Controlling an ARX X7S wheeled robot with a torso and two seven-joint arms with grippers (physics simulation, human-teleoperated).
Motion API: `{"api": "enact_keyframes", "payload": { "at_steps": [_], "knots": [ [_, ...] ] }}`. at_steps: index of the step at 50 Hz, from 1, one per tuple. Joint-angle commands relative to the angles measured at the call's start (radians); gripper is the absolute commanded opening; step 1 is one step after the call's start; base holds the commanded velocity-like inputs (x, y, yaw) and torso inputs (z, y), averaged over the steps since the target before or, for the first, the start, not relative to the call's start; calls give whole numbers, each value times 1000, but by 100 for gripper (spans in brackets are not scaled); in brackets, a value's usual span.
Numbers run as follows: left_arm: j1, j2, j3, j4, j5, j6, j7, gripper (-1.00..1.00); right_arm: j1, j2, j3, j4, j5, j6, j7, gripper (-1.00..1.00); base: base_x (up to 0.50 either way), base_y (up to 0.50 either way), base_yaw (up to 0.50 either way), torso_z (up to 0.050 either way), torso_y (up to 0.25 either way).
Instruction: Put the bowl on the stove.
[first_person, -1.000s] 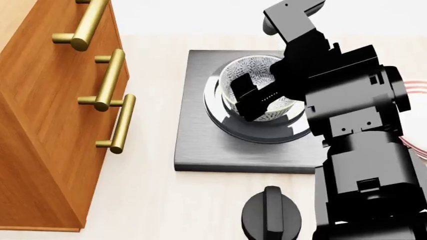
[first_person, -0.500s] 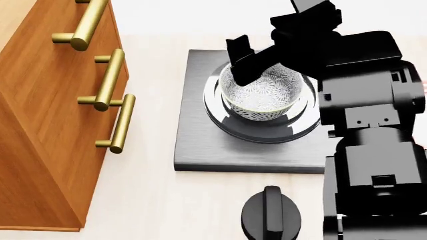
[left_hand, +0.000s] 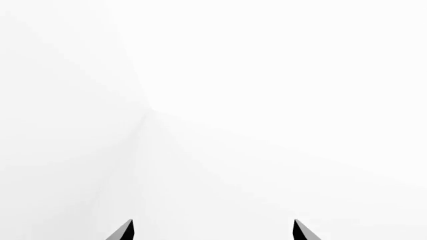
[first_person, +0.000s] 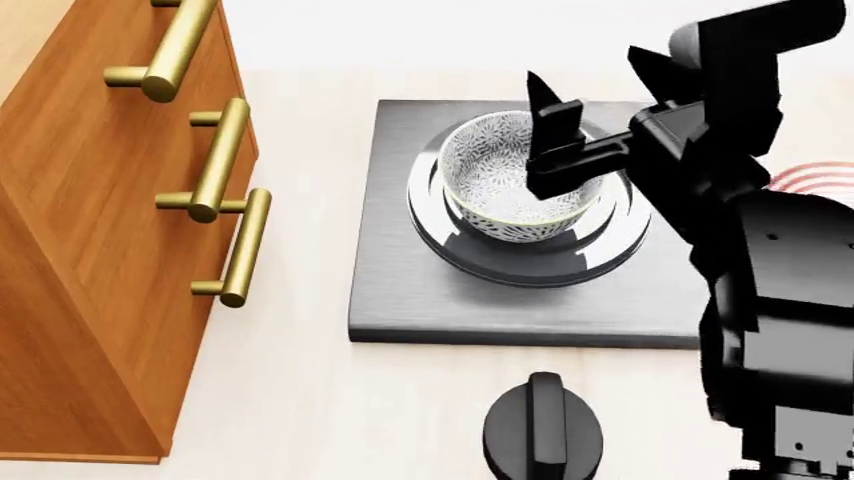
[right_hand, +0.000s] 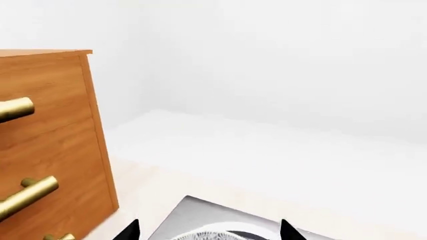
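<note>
On the stove: the bowl (first_person: 518, 187) sits upright in the middle of the raised burner rings of the stove (first_person: 400, 290), a square dark slab on the pale desk (first_person: 294, 400).
Task so far: by the look of it, the bowl is already where it belongs.
Right pincer: the right pincer (first_person: 566, 135) hangs above the bowl's right rim, its jaws spread apart and holding nothing; I cannot tell whether a finger touches the rim.
Left pincer: the left pincer (left_hand: 212, 231) shows only two dark fingertips, set apart, against blank white, gripping nothing.
Risk: a finger drawn sideways rather than up could catch the rim and tip the bowl or slide it off the rings.
Second risk: a low swing of the black arm could sweep the bowl toward the slab's edge.
Nearby: a wooden cabinet (first_person: 94, 250) with brass handles (first_person: 220, 160) stands left of the stove; a round black knob (first_person: 541, 430) lies in front of it; red rings (first_person: 814, 180) peek out behind the arm at right.
In the way: nothing blocks a straight lift; the cabinet is well apart.
</note>
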Motion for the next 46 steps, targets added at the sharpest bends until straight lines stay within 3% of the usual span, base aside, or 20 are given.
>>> {"api": "enact_keyframes", "payload": {
  "at_steps": [1, 10, 27, 46],
  "knots": [
    [1, 0, 4, 0, 0, 3, 0, 100, -301, 18, 163, -516, 128, 96, 78, 100, 0, 0, 0, 0, 0],
    [2, -1, 9, 3, -4, 4, -2, 100, -429, 12, 265, -727, 187, 60, 104, 100, 0, 0, 0, 0, 0],
    [1, -1, 7, 0, -13, 11, -6, 100, -494, -33, 413, -983, 399, -79, 24, 100, 0, 0, 0, 0, 0],
    [-6, -5, 2, -2, -27, 11, -17, 100, -602, -72, 492, -1036, 469, -133, 25, 100, 0, 0, 0, 0, 0]
  ]
}}
